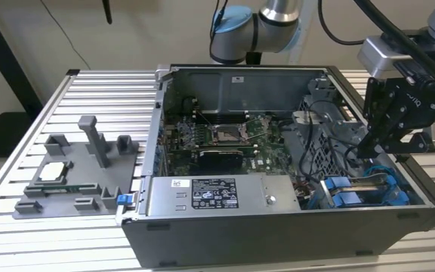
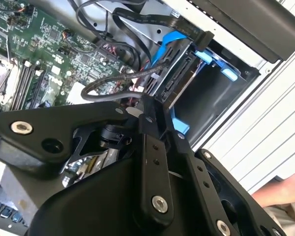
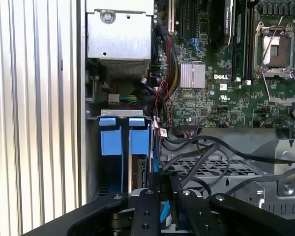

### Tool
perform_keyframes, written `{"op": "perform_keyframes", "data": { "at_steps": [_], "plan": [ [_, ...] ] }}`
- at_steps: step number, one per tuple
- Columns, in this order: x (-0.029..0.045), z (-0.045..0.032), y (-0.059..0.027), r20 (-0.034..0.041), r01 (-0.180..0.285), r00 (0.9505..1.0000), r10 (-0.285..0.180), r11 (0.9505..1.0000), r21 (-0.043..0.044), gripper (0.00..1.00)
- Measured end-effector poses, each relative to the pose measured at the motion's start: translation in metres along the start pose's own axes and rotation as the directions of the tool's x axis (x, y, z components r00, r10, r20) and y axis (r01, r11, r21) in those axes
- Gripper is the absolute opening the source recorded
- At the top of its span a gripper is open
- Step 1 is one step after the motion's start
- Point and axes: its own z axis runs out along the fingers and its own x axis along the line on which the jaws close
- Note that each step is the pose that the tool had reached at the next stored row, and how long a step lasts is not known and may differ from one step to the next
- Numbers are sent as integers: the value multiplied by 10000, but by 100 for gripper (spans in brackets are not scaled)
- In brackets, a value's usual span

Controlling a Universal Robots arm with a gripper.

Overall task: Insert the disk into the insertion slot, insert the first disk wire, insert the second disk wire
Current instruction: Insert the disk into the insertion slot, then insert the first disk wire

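Disk (image 2: 178, 84) sits in the slot (image 2: 217, 101) right below my tool (image 1: 370, 150); its fingers are closed, not spread.

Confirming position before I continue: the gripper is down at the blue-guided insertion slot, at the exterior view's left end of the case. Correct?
Wrong side. The gripper is down at the insertion slot, but that is at the exterior view's right end of the case, not the left, as the exterior view shows.
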Motion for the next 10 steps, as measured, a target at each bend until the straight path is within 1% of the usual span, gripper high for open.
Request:
{"op": "perform_keyframes", "data": {
  "at_steps": [7, 10],
  "plan": [
    [0, 1, -2, -2, 0, 10000, 0, 10000, 0, 0],
    [3, 14, -2, 0, 1, 10000, -1, 10000, 0, 0]
  ]
}}
